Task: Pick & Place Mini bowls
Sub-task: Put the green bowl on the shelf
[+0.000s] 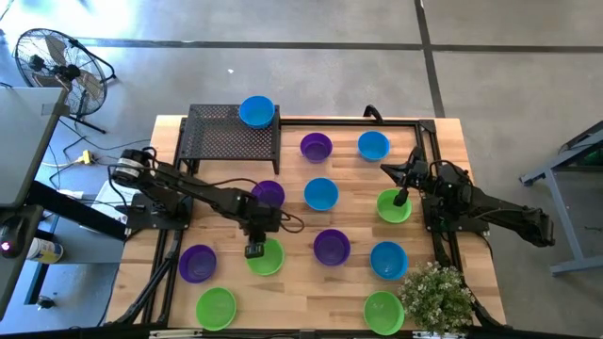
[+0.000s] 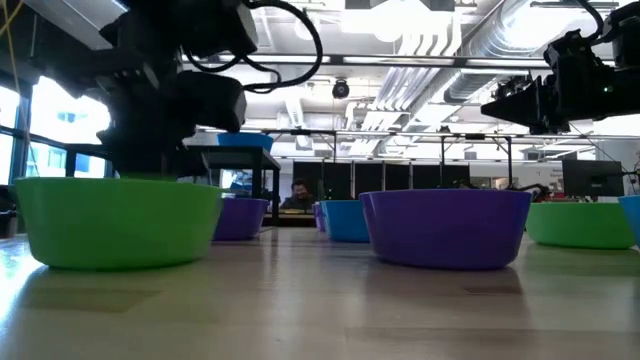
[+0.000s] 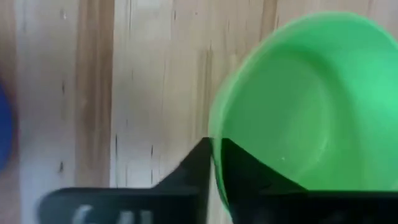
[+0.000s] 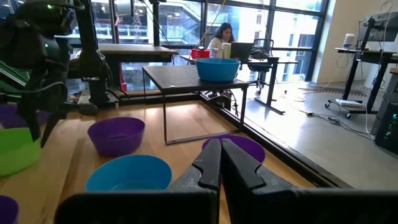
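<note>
- Your desk [image 1: 311,292] is a light wooden top, with a black mesh rack [image 1: 231,139] standing at its far left corner.
- One blue bowl [image 1: 256,111] sits on top of the rack, at the rack's right end.
- A small leafy plant [image 1: 436,295] stands at the near right corner of the desk.
- The remaining mini bowls are spread over the open desk top: a purple one and a blue one along the far edge, a blue one in the centre with a purple one to its left, a purple and a blue one nearer the front, a purple one [image 1: 198,263] toward the near left, and lime green ones [image 1: 216,307] along the near edge.
- Your left gripper [image 1: 254,249] is down at the rim of a green bowl [image 1: 267,256] left of the desk's centre. In the left wrist view its fingers [image 3: 239,168] are pinching the bowl's wall, one outside, one inside.
- Your right gripper [image 1: 401,197] hangs over another green bowl [image 1: 393,206] near the right edge. In the right wrist view its fingers [image 4: 211,163] are pressed together, holding nothing.
</note>
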Controlling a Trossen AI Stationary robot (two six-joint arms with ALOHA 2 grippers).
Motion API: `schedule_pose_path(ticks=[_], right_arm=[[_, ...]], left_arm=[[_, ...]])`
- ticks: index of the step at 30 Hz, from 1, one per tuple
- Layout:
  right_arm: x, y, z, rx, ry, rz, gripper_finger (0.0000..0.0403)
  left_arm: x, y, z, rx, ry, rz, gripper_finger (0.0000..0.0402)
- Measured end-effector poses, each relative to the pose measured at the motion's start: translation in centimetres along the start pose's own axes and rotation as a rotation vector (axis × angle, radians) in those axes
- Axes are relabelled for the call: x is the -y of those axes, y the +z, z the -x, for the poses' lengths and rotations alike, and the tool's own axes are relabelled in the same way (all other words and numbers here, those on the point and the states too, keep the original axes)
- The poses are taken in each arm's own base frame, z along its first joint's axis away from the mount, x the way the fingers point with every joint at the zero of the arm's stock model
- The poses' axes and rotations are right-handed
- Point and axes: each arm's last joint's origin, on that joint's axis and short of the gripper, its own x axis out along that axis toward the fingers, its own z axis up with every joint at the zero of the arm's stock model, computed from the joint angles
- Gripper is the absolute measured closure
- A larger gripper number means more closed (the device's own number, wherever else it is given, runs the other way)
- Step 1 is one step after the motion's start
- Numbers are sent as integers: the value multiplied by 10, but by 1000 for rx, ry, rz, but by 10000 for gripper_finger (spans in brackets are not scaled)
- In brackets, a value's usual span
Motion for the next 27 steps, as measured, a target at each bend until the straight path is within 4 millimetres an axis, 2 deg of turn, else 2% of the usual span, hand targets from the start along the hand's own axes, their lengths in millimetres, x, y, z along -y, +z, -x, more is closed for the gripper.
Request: schedule_pose_path(ticks=[6, 10, 14, 20, 24, 27], right_arm=[[0, 0, 0, 0, 1, -1, 402], [0, 0, 0, 3, 2, -2, 402], [0, 1, 0, 7, 9, -3, 402], [0, 1, 0, 7, 17, -3, 402], [-1, 1, 0, 8, 18, -3, 402], [-1, 1, 0, 9, 18, -3, 402]], left_arm=[[11, 11, 55, -31, 130, -61, 395], [4, 15, 102, 39, 197, -40, 396], [-19, 2, 149, 154, 244, 58, 398], [-63, -29, 207, 329, 380, 333, 399], [-92, -51, 233, 410, 484, 546, 400], [-114, -63, 244, 426, 544, 672, 400]])
